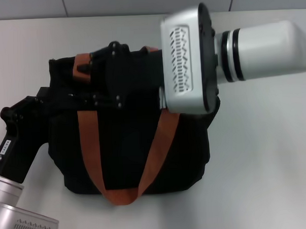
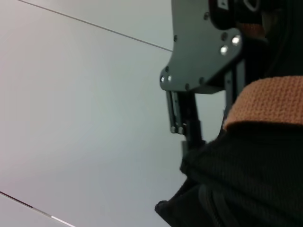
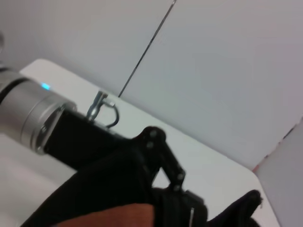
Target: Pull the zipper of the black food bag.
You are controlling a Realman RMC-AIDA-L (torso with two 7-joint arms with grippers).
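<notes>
Zipper tab not visible; soft black fabric bag (image 1: pixel 129 151) w/ orange-brown straps lies beneath both grippers' fingers. Finger state: left can't tell, right part open. Progress unclear.

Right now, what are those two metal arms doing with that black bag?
A two-armed robot is working on the black food bag, which lies on a white table with its orange-brown strap handles spread over it. The right gripper reaches across to the bag's top edge, where a zipper would be, though the pull tab is not visible. The left gripper is pressed against the bag's left side, apparently steadying it.
</notes>
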